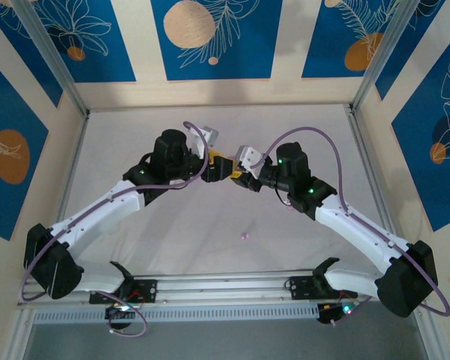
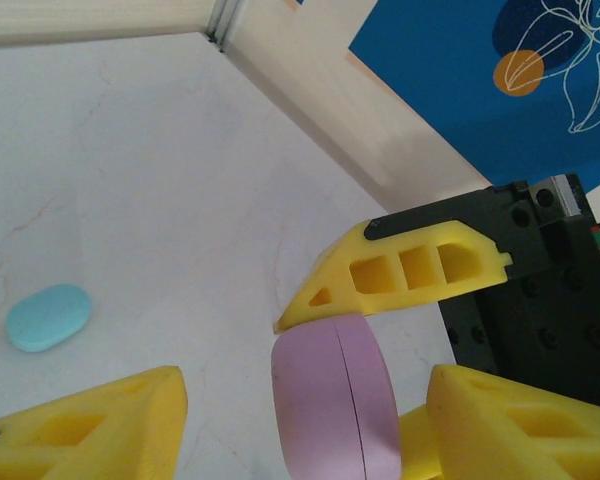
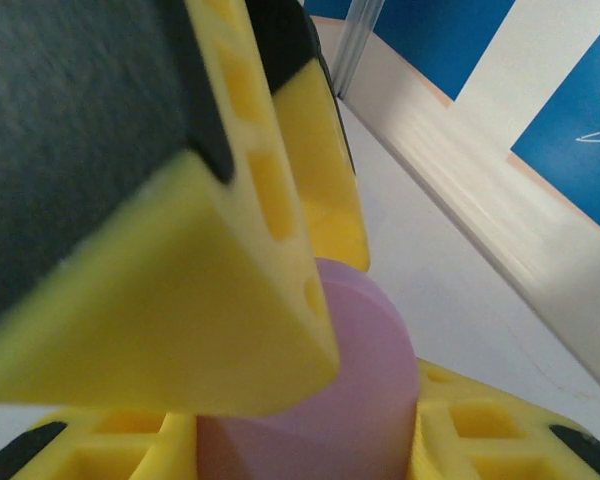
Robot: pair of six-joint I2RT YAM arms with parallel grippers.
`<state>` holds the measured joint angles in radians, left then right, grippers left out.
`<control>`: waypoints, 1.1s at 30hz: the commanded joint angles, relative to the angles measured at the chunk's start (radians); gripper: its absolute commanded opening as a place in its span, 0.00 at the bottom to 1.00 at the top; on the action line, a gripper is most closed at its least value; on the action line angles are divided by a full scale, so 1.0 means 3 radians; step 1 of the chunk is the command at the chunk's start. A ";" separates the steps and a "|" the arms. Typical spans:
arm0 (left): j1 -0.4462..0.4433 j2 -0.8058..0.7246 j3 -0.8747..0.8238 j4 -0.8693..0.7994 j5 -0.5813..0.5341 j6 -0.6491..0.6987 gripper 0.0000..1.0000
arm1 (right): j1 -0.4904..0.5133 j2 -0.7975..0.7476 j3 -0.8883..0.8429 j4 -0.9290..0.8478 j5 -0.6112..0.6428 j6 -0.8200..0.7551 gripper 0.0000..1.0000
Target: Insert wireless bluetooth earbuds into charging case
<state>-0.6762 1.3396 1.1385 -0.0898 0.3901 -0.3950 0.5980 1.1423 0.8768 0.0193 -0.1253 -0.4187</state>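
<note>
Two-finger right gripper (image 3: 305, 440): clamped on lilac oval plastic case (image 3: 360, 350)
Left gripper (image 2: 305, 400): fingers apart around that case
Tiny pink plastic earbud (image 1: 244, 235): loose, lower centre

We see soft, even, bright light falling from overhead on the pale surface (image 1: 210, 232), with only faint shadows beneath the arms. The top view is sharp. In the right wrist view, a yellow finger (image 3: 180, 300) and the pink case (image 3: 360, 400) sit too close and blur heavily.
</note>
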 commanded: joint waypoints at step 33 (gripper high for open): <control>0.0024 0.0028 -0.0201 0.1559 0.0233 -0.2157 0.00 | -0.0894 -0.0237 -0.0446 0.1715 -0.1054 0.0570 0.60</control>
<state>-0.6724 1.3643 1.0752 0.3077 0.4267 -0.9691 0.3279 1.0595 0.7231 0.4171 -0.4126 -0.2440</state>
